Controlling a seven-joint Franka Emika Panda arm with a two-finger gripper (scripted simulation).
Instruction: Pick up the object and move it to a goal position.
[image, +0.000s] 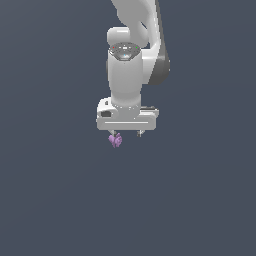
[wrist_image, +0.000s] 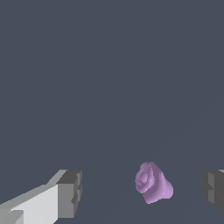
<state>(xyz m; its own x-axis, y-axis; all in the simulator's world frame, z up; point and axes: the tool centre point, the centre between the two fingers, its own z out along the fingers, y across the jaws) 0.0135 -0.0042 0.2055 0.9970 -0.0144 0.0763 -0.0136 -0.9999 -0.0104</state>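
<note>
The object (image: 115, 141) is a small light-purple lump with ridged, rose-like folds, lying on the dark grey surface. My white gripper (image: 127, 134) hangs straight above it, open, with the fingers spread wide. In the exterior view the object shows just under the finger on that view's left. The wrist view shows the object (wrist_image: 153, 183) inside the gap of the gripper (wrist_image: 141, 192), nearer one dark fingertip (wrist_image: 213, 190) than the other (wrist_image: 70, 192) and touching neither.
A flat, plain dark grey surface (image: 200, 200) stretches all around. No other objects, containers or edges show in either view. The white arm (image: 131, 60) rises above the gripper.
</note>
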